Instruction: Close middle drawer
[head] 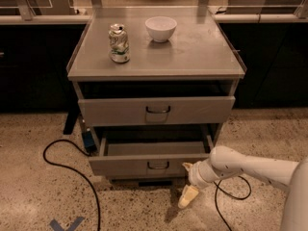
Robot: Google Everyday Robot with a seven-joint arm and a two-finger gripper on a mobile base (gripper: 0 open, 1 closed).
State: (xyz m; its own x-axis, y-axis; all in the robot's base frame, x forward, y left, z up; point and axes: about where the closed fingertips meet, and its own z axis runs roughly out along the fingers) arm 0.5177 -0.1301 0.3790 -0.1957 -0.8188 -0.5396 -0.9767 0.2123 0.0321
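Note:
The middle drawer (120, 166) is grey metal with a low front panel and a small dark wire handle (158, 166). It stands partly out of the cabinet (226, 97), and a short strip of its bare tray (154, 148) shows. My gripper (186, 181) is at the right end of the drawer front, low near the floor, on a white arm coming in from the right. Its yellow fingers are spread open and hold nothing. The upper finger (186, 166) touches the front panel and the lower one (188, 196) points down at the floor.
The drawer with the taller front (115, 112) above is slightly out. A crushed can (118, 43) and a white bowl (160, 28) stand on the cabinet top. A black cable (62, 165) loops on the floor at left, and another cable (231, 191) lies under my arm.

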